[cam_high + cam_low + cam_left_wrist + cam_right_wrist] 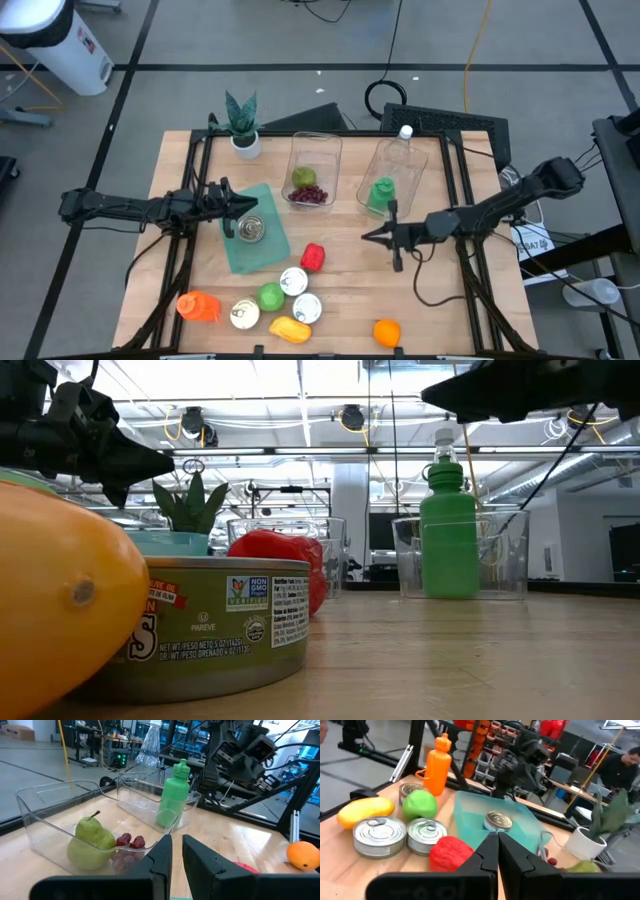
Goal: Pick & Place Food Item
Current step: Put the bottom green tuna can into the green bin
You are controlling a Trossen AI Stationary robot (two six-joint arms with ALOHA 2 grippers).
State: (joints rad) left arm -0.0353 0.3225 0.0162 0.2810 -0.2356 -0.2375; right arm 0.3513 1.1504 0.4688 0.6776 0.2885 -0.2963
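Fingers together on both our grippers, empty; left gripper (256, 204) above teal tray (275, 250); right gripper (366, 237) beside red pepper (313, 257).

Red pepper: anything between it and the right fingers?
Nothing visible. In the high view, bare table lies between the right gripper, fingers shut, and the red pepper. The cans sit nearer the front edge, off that line.
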